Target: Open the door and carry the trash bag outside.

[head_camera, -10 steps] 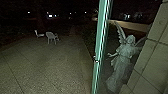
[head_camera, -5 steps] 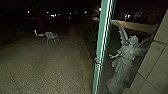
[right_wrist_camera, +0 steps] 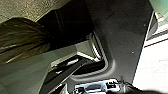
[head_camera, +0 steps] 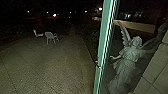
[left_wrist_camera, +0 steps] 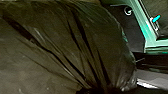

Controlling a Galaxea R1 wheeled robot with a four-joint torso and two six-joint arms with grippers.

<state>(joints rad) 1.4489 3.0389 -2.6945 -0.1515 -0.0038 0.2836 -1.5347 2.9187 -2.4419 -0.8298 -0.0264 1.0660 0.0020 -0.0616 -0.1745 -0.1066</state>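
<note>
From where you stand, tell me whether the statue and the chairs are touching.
Apart. The head view shows the chairs far out on the paving, the statue much nearer, by the wall.

In the right wrist view, the robot's wide, flat dark plate slants from the top middle of the frame towards the lower right, its raised rim curving round below the centre. The robot's tilted black jointed bar with pale edges reaches from the lower left up towards the centre. In the left wrist view, a dark plate with a round, pale-ringed fitting lies at the upper right. The arms' bend cannot be told.
</note>
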